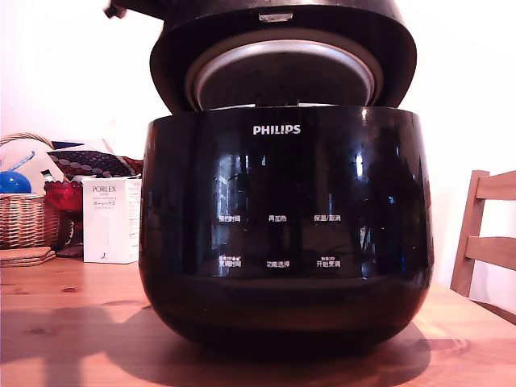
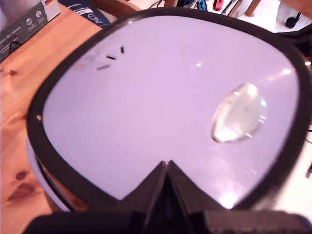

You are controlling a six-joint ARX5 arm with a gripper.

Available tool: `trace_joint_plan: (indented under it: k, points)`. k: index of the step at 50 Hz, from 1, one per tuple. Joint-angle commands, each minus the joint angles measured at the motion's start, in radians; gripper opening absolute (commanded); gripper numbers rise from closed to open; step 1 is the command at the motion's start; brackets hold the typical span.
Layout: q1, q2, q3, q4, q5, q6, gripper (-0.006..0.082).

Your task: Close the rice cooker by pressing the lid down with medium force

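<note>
Facing my exterior camera square on, the rice cooker sits on the wooden table, its PHILIPS logo and white button labels turned toward the lens. It is squat and round, wider than tall, and fills the middle of that view. Its lid stands partly raised, hinged at the far side and tilted so the silver inner plate looks down and forward at me; a clear gap shows between lid and body. From the wrist camera I see the lid's top as a broad pale glare ringed in black, with a glassy oval bubble on it. My gripper has its two dark fingers pinched together to a point with nothing between them, tip lying against the lid's top as far as I can judge. On the exterior view's left stand a white PORLEX box, a wicker basket with a blue ball, and a red glass, all well apart from the cooker. On that view's right a wooden chair waits behind the table.
</note>
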Motion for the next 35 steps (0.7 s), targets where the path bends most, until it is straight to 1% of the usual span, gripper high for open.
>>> trace_joint_plan:
  k: [1, 11, 21, 35]
  points:
    - [-0.004, 0.012, -0.053, -0.002, 0.013, -0.005, -0.0024]
    - [-0.014, 0.012, -0.084, 0.021, 0.02, -0.015, -0.0024]
    - [-0.045, 0.012, -0.129, 0.05, 0.038, -0.031, -0.0024]
    - [-0.063, 0.012, -0.137, 0.051, 0.038, -0.031, -0.0024]
